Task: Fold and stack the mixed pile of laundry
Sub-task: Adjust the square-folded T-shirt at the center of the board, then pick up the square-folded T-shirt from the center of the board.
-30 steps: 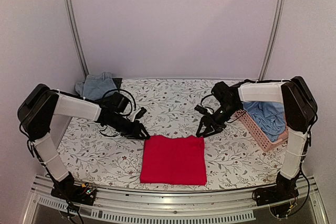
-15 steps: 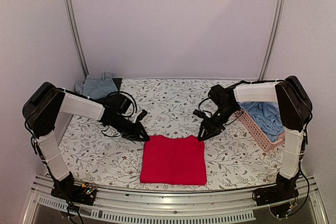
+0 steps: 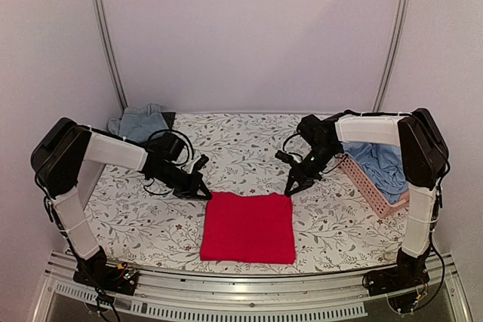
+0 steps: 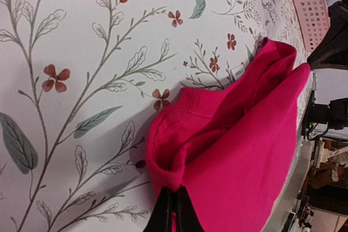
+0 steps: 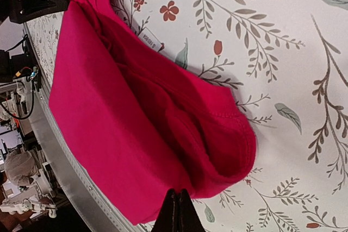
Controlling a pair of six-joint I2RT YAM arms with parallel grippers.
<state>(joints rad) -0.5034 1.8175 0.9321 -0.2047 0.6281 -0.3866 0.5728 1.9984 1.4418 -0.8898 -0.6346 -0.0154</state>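
Observation:
The bright red garment (image 3: 249, 225) lies folded into a rough square on the floral tablecloth (image 3: 249, 145), near the front edge. My left gripper (image 3: 207, 194) is at its far left corner, and in the left wrist view it is shut (image 4: 174, 206) on the bunched red corner (image 4: 239, 145). My right gripper (image 3: 289, 191) is at the far right corner; its fingers are pressed together (image 5: 178, 204) on the red edge (image 5: 136, 112). Light blue cloth (image 3: 383, 165) lies in the pink basket.
The pink slatted basket (image 3: 368, 186) stands at the right edge, just right of my right gripper. A pale blue-grey garment (image 3: 139, 121) is heaped at the back left corner. A metal rail (image 3: 249, 292) runs along the front edge.
Both grippers have gone from partly open to shut on the red garment's far corners. The right one has shifted slightly away from the front edge.

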